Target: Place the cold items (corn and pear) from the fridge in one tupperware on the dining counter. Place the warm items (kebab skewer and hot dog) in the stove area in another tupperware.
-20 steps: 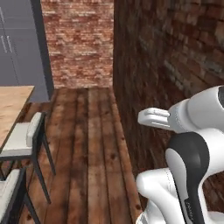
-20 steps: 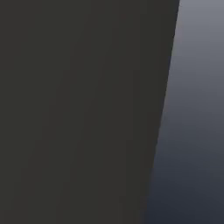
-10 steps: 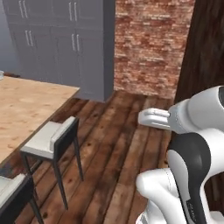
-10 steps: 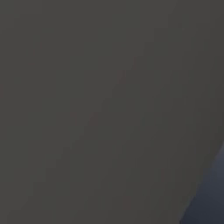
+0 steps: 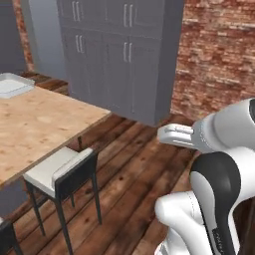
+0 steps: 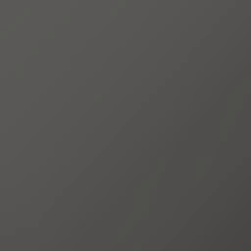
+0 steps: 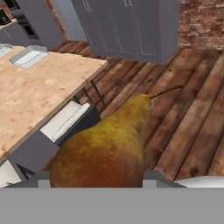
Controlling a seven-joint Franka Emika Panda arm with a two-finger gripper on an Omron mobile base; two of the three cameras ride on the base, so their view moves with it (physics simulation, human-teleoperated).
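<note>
The pear (image 7: 105, 144), yellow-brown with a reddish base and a thin stem, looms close in the hand view. My gripper (image 7: 98, 177) is shut on it, and the fruit hides the fingertips. The pear hangs over the wooden floor beside the dining counter (image 7: 39, 87), a light wood-grain top also seen at the left of the left base view (image 5: 40, 124). A pale tupperware (image 7: 28, 57) lies on the counter's far part, and shows again in the left base view (image 5: 12, 84). The edge of a second tray (image 7: 5, 49) lies just past it.
A cushioned stool (image 5: 62, 172) stands at the counter's near edge. Tall grey cabinets (image 5: 124, 55) and a brick wall (image 5: 214, 55) close the far side. Open plank floor (image 5: 134, 169) lies between. A flat dark grey surface (image 6: 125, 125) sits close to the right base camera.
The base has turned, so the left base picture swung from the brick wall and floor to the dining counter and grey cabinets. The arm's pose looks unchanged.
</note>
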